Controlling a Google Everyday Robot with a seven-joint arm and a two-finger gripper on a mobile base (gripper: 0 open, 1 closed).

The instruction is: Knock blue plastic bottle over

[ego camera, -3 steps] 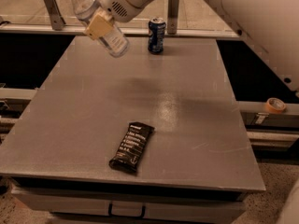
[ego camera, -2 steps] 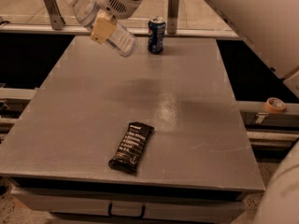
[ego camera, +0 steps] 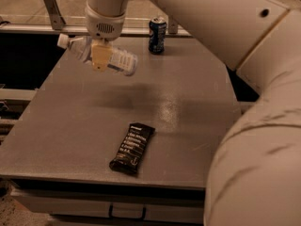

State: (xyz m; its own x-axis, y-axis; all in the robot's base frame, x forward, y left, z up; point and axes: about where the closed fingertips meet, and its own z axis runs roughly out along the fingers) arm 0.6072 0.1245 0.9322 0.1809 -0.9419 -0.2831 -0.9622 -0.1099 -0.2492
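1. One risk — the blue plastic bottle (ego camera: 120,61) hangs tilted almost flat above the far left of the table (ego camera: 70,126), clamped across its middle by the gripper (ego camera: 101,61); let go from there, it may roll off the left edge.
2. Swinging right could clip the soda can (ego camera: 157,29) at the far edge.
3. Counts — one bottle, one can, one dark snack bar (ego camera: 132,148) near centre, one gripper.

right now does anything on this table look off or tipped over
Yes: the blue plastic bottle is not standing. It hangs nearly horizontal in the shut gripper, above the table. The soda can stands upright and the snack bar lies flat.
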